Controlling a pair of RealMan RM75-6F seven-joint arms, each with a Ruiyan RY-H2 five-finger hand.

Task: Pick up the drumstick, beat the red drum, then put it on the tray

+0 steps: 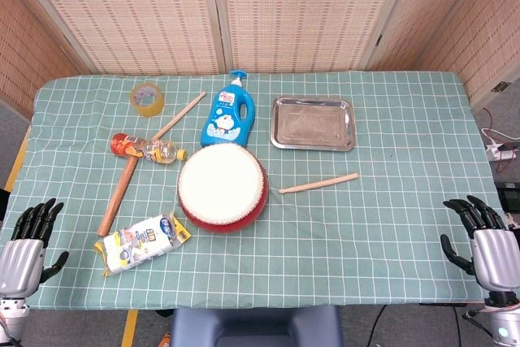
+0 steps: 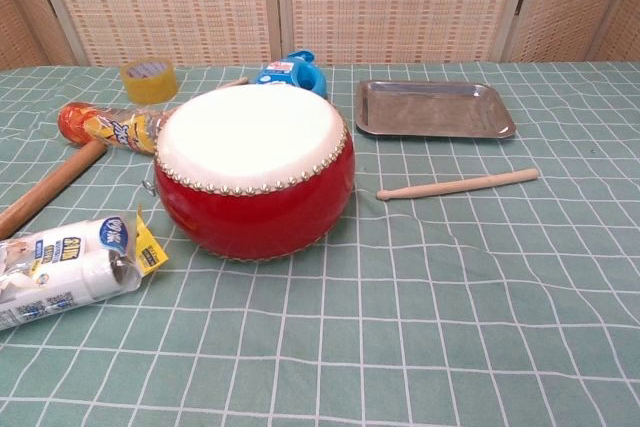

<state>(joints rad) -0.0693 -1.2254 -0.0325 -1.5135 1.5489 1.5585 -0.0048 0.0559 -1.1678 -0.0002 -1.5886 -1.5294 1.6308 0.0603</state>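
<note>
Fingers are being held spread and apart on both hands, nothing gripped: left hand (image 1: 23, 243) is sitting at the near left table edge, right hand (image 1: 485, 240) at the near right edge, both seen only in the head view. Drumstick (image 1: 318, 184) is lying flat on the checked cloth (image 1: 366, 233), just right of the red drum (image 1: 222, 187), tip pointing at it, not touched. Tray (image 1: 313, 123) is being left bare, far of the drumstick. Blue bottle (image 1: 228, 112), tape roll (image 1: 147, 97), wooden mallet (image 1: 119, 192), white packet (image 1: 142, 241) are lying on the left.
</note>
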